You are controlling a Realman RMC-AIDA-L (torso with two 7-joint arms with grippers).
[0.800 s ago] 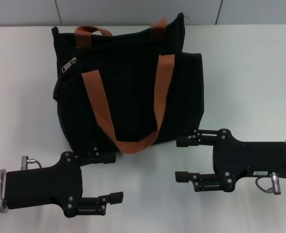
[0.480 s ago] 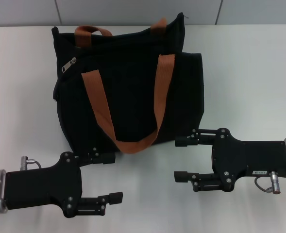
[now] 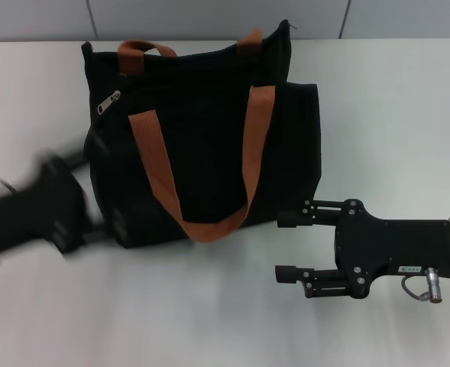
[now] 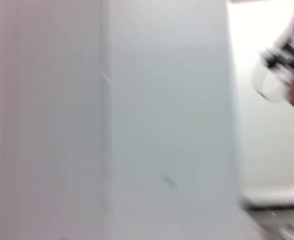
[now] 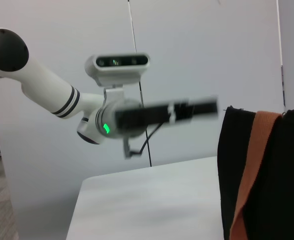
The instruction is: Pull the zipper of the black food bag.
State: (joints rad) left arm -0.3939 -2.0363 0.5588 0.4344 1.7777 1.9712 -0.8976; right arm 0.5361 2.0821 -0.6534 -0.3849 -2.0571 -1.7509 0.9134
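While the left gripper (image 3: 56, 206) swings in blurred beside the black food bag (image 3: 202, 145) (can't tell its fingers) and the right gripper (image 3: 287, 246) sits spread near the bag's front, it looks like the approach step, so next it needs to pinch the zipper (image 3: 108, 102) at the top left edge

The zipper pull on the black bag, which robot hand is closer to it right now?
Left. The left hand is at the bag's near left corner, on the same side as the zipper pull. The right hand sits open off the bag's near right corner, diagonally across from it.
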